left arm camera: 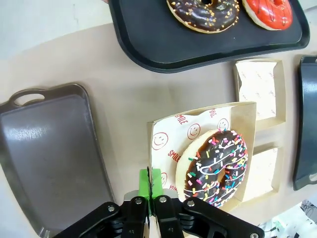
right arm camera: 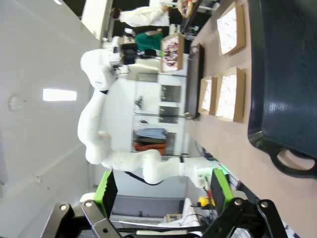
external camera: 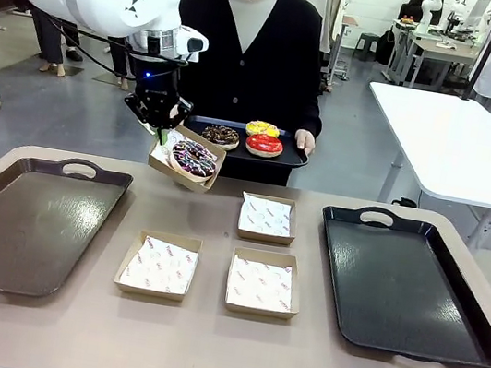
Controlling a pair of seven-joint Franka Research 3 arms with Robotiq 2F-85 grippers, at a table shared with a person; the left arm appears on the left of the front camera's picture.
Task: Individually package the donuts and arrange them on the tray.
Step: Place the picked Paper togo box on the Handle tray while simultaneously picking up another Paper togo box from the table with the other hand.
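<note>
My left gripper [external camera: 161,135] hangs above the table's far edge, shut on the rim of a tilted cardboard box [external camera: 166,164]. In that box lies a dark donut with coloured sprinkles [external camera: 193,158]. In the left wrist view the green pads of the left gripper [left arm camera: 151,191] pinch the paper-lined box [left arm camera: 171,144] beside the sprinkled donut [left arm camera: 215,168]. A person holds a small black tray [external camera: 294,157] with a chocolate donut [external camera: 220,135], a yellow donut [external camera: 263,129] and a red donut [external camera: 264,145]. My right gripper [right arm camera: 163,193] stands open with nothing in it, beside the black tray [right arm camera: 287,74].
A brown tray [external camera: 26,215] lies at the table's left and a black tray [external camera: 407,284] at its right. Three paper-lined boxes without donuts [external camera: 267,218] [external camera: 159,265] [external camera: 263,282] sit between them. A white table [external camera: 457,143] stands behind at the right.
</note>
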